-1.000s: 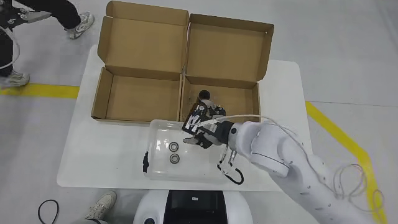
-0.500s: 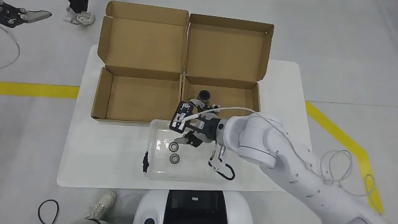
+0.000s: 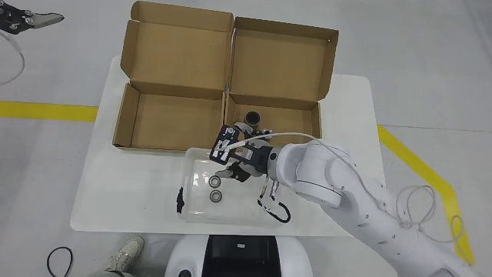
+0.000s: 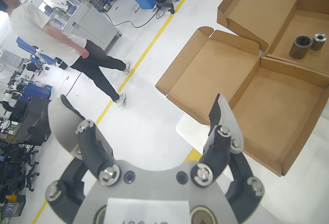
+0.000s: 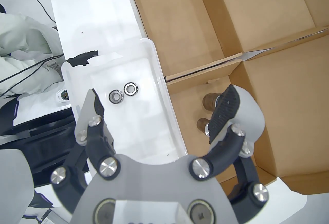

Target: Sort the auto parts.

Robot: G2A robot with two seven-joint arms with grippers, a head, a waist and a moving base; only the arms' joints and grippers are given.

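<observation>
hovering over the far rim of the clear tray (image 3: pixel 196 208), the right arm's jaws are spread wide with nothing between them. two small ring bearings (image 5: pixel 116 96) lie close together on the tray's floor, toward its left half. the tray sits on the white table (image 3: pixel 108 192), just in front of two open cardboard boxes (image 3: pixel 165 119) set side by side. the right box (image 3: pixel 296 123) holds two dark metal cylinders (image 4: pixel 300 47), standing upright near the wall it shares with the left box. the left arm's jaws, also spread and gripping nothing, hang over the floor beyond the table's left edge.
</observation>
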